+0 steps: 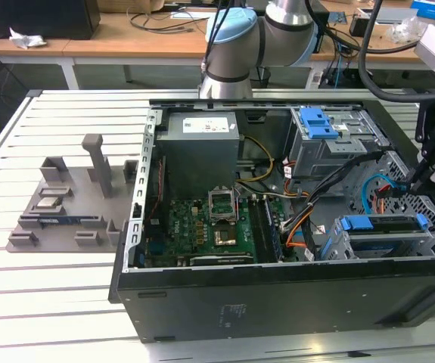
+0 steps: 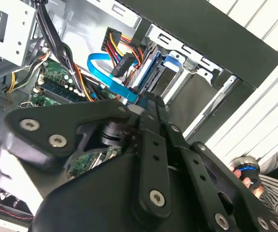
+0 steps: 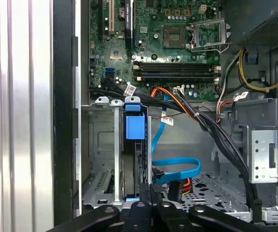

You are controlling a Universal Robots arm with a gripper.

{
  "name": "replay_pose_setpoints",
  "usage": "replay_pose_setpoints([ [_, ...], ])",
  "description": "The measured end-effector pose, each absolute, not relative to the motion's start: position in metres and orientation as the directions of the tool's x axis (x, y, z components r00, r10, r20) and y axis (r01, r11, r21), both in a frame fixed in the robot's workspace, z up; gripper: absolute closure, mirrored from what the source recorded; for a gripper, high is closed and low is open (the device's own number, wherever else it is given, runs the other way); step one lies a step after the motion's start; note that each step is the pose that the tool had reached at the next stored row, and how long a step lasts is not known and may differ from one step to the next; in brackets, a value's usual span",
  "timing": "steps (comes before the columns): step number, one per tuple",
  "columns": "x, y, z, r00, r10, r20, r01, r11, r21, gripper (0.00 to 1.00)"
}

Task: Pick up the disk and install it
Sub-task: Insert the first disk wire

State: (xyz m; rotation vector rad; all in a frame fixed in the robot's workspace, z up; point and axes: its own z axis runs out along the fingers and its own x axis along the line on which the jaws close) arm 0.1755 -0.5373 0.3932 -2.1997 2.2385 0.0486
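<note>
1. An open computer case (image 1: 278, 295) lies on its side on a slatted white tabletop (image 1: 51, 302), its inside facing up.
2. Inside the case are a green circuit board (image 1: 202, 227), a grey power box (image 1: 200, 147), a metal drive cage (image 1: 330, 147) with a blue latch on top, and a bundle of black, orange and blue cables (image 1: 315, 219).
3. The disk (image 1: 380, 224) sits edge-up in the drive bay at the case's near corner on the exterior view's right, its blue rail showing along the top; in the first wrist view it stands on edge between the bay's metal walls (image 3: 135, 159).
4. One flat blue cable (image 3: 177, 171) loops just beside the disk, running to a plug with red and yellow wires.
5. The gripper (image 3: 146, 208) hangs over the end of the disk; its fingers look drawn close together, but I cannot tell whether they grip it.
6. On the exterior view's left, well apart from the case, a grey holder tray (image 1: 66, 219) carries a small square silver chip (image 1: 48, 202).
7. The bay is tight: metal walls flank the disk and the case's black wall runs near it.
</note>
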Motion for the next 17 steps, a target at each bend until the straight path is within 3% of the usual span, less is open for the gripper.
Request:
replay_pose_setpoints([
  [3,0.176,-0.537,0.393,-0.018,-1.000,-0.024,-1.000,0.017,0.020,0.70],
  [9,0.188,-0.511,0.375,-0.019,-1.000,-0.023,-1.000,0.018,0.024,0.70],
  [17,0.190,-0.508,0.358,-0.021,-1.000,-0.023,-1.000,0.020,0.024,0.70],
])
